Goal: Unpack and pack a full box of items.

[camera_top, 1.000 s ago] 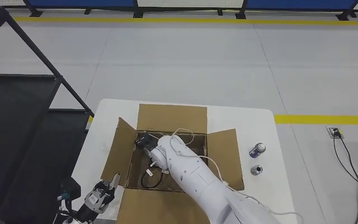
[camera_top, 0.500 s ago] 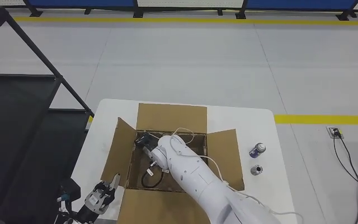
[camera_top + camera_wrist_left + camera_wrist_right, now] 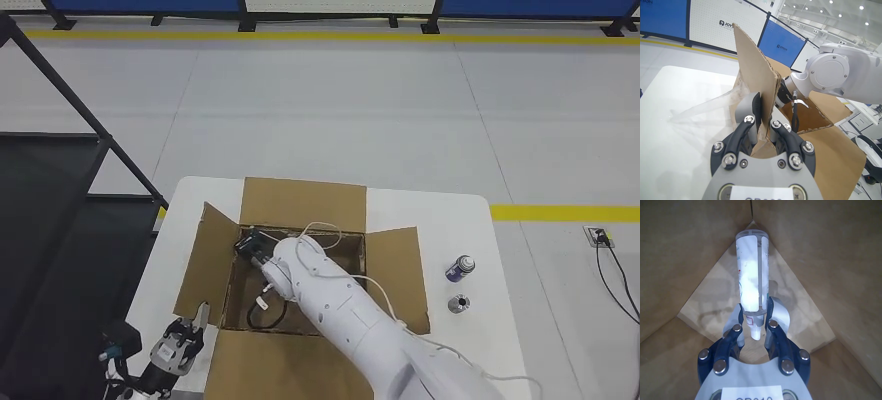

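Observation:
An open cardboard box [image 3: 305,205] stands on the white table [image 3: 460,230]. My left gripper [image 3: 197,322] is at the box's near left corner, shut on the lower edge of the left flap [image 3: 755,66]; the flap stands between the fingers [image 3: 763,111]. My right arm [image 3: 320,290] reaches down into the box. Inside, my right gripper [image 3: 755,313] is shut on the nozzle end of a clear bottle [image 3: 751,275] with white labels. The bottle's far end points into a bottom corner of the box [image 3: 829,256].
A small blue-and-white can [image 3: 460,267] and a small metal piece [image 3: 458,302] stand on the table to the right of the box. A strip of clear tape [image 3: 702,108] trails from the left flap. A dark framed panel [image 3: 50,250] borders the table's left side.
The box and its left flap have shifted a little to the left, the flap opening wider. My left gripper has barely moved.

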